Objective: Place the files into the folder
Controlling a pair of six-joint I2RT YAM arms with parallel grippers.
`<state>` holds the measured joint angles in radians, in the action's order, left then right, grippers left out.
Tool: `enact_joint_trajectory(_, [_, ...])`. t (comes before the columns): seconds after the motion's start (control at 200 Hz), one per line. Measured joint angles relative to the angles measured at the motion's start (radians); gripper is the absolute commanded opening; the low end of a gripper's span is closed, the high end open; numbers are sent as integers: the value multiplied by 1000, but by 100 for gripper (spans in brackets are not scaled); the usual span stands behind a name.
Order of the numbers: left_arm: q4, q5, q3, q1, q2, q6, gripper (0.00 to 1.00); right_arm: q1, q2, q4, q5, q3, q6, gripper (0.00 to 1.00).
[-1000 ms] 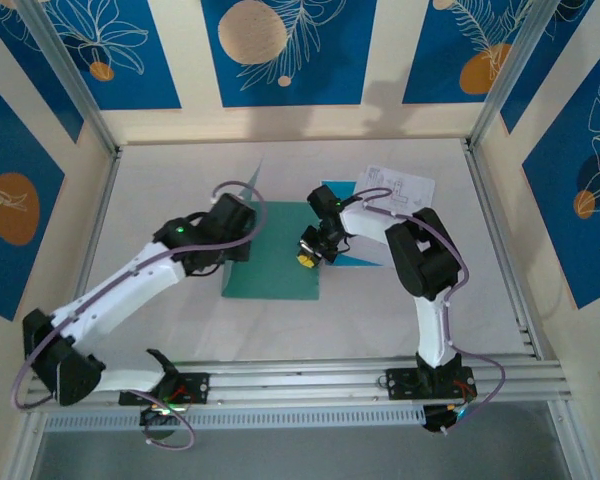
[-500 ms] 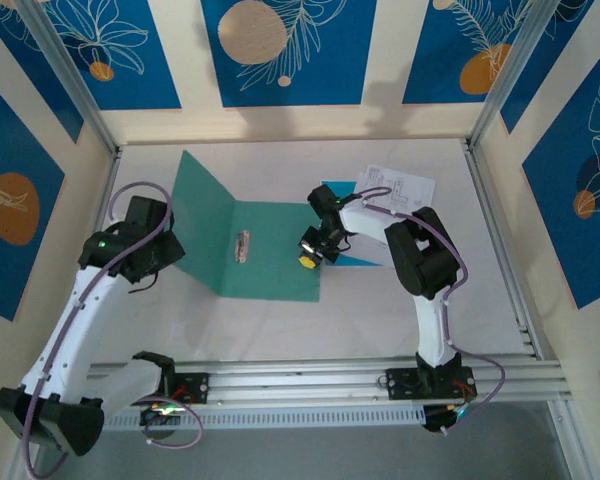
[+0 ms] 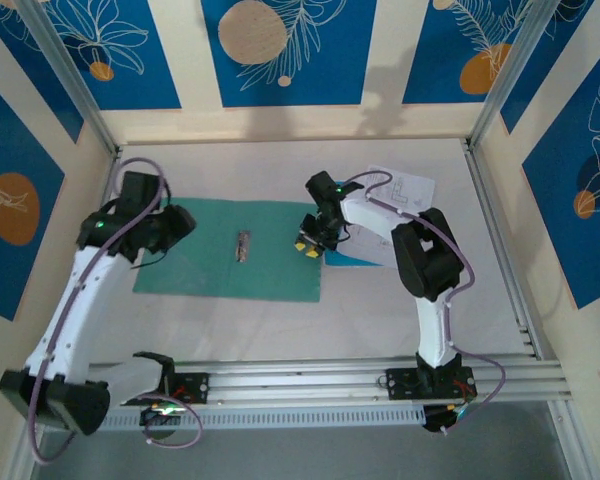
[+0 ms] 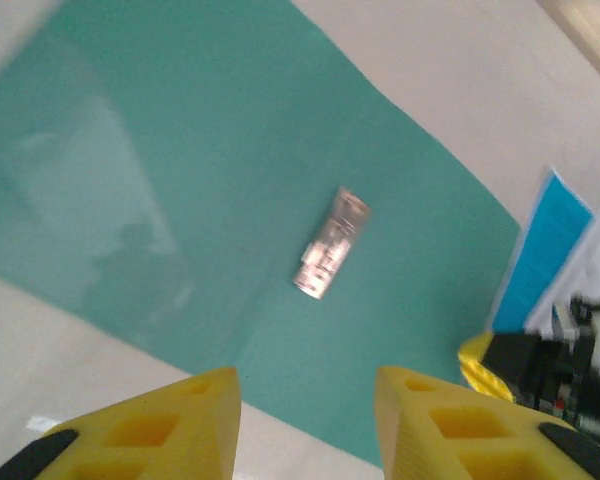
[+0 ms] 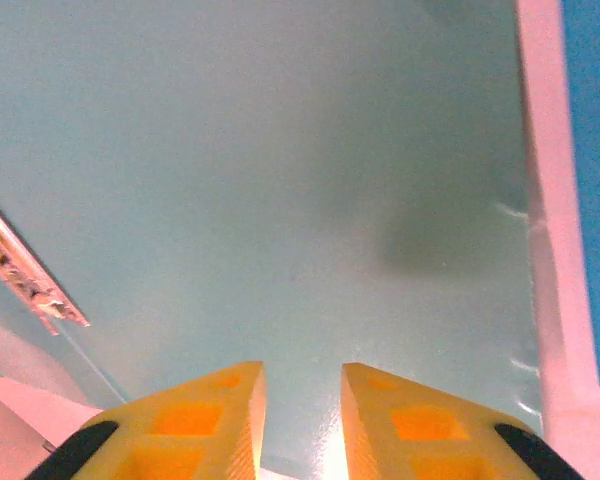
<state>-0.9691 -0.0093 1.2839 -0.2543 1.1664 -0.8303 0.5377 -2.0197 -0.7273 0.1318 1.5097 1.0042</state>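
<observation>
left of centre, leaving the folder (image 3: pixel 200 270) newly flat open, backing off left claw (image 4: pixel 305 400) and right claw (image 5: pixel 302 390), both apart, empty; files (image 3: pixel 405 187) next.

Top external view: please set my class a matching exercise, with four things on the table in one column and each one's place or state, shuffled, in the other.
Things
1. folder
2. metal clip
3. blue sheet
4. printed white sheet

Places or states
A. farthest right, toward the back
B. lying open and flat
C. on the folder's middle fold
D. just beyond the folder's right edge

Pairs: 1-B, 2-C, 3-D, 4-A
</observation>
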Motion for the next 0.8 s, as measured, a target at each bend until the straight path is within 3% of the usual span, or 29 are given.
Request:
enact_joint_trajectory(0.155, [112,85,-8,-158,166,29,18,-52,99,-8,-24,-14,-29,30])
enact_joint_trajectory(0.31, [199,134,-2,-266,375,63,13,-123,158,-6,-31,-95,-35,26])
enact_joint_trajectory(0.56, [260,206,71,-321,682,110,9,-131,130,-2,-31,-177,-27,23])
enact_joint_trajectory(0.8, [274,199,108,-354,821,154,8,-130,67,0,-51,-193,-32,21])
